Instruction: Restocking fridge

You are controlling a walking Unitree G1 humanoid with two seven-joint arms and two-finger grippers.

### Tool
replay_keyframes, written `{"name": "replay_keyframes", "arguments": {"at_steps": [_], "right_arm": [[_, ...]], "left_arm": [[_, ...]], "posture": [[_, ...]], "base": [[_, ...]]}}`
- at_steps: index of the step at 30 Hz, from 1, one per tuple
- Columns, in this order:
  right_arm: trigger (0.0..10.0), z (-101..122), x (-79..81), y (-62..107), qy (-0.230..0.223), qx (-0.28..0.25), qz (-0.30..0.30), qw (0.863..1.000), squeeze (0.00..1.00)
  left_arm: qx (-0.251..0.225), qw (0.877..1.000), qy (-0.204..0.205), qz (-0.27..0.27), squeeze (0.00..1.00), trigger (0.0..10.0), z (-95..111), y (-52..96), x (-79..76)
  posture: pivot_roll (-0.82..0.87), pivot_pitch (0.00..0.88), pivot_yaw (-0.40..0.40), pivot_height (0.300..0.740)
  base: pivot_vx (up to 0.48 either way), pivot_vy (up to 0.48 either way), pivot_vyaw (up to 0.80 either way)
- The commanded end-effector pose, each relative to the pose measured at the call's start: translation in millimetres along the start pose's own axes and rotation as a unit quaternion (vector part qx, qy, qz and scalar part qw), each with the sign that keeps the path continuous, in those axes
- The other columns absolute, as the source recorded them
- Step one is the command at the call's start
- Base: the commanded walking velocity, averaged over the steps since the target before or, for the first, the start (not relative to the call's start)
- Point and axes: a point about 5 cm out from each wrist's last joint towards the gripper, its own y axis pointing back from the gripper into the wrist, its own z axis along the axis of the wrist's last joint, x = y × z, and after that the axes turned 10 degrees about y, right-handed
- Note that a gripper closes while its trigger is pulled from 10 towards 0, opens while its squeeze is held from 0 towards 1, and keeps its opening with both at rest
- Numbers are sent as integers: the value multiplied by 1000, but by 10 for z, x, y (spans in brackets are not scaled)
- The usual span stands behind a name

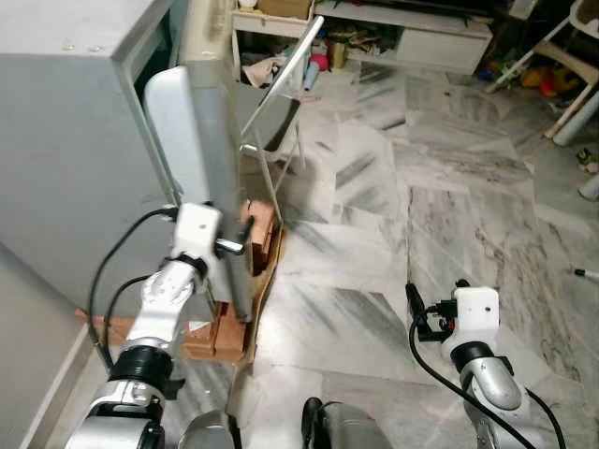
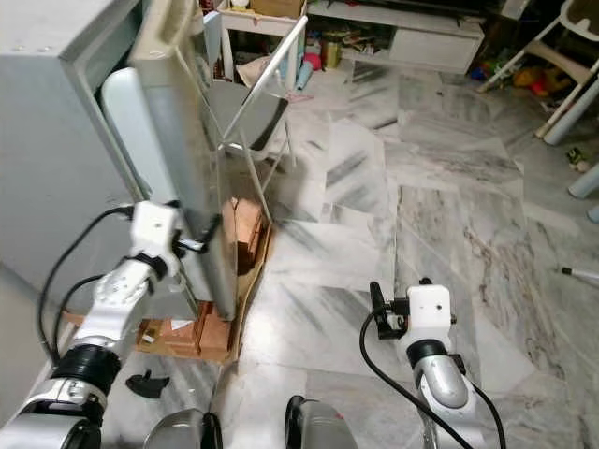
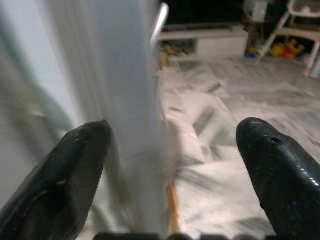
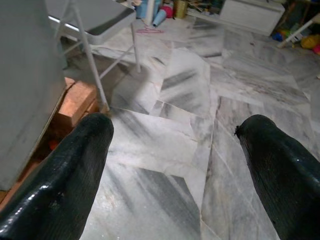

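The left gripper (image 3: 170, 165) stood wide open astride the upright fridge door (image 1: 201, 159) edge, perhaps touching; door pointed outward. The right gripper (image 4: 180, 165) hung open.

fridge door (image 3: 125, 125) blurred, fridge interior hidden

Fridge (image 1: 65, 140) at left, door (image 2: 178, 168) ajar along its right side. Bricks (image 2: 245, 229) under the door's near edge, on the floor (image 1: 449, 224). Chair (image 1: 271, 112) just beyond. Cabinet (image 1: 430, 42) far back, right.
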Motion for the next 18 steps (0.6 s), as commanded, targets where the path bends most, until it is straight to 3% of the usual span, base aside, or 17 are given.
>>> {"name": "replay_keyframes", "arguments": {"at_steps": [1,9,13,18], "right_arm": [[10000,12,-12,-14,7,-4,3,1000,0],[10000,74,-45,15,-3,-13,-14,1000,0],[10000,188,-2,-49,-24,-24,-3,999,0],[10000,238,185,-128,-36,-23,65,997,0]], "left_arm": [[-8,1000,-3,5,0,10000,4,-6,-25],[-1,997,9,80,0,10000,-41,79,245],[-1,996,11,87,0,10000,-44,79,268],[-12,997,19,79,0,10000,23,-37,194]], "posture": [[0,58,-71,740],[-14,62,-61,740],[-15,64,-61,740],[-6,61,-72,740]], "base": [[0,0,0],[0,0,0],[0,0,0],[0,0,0]]}}
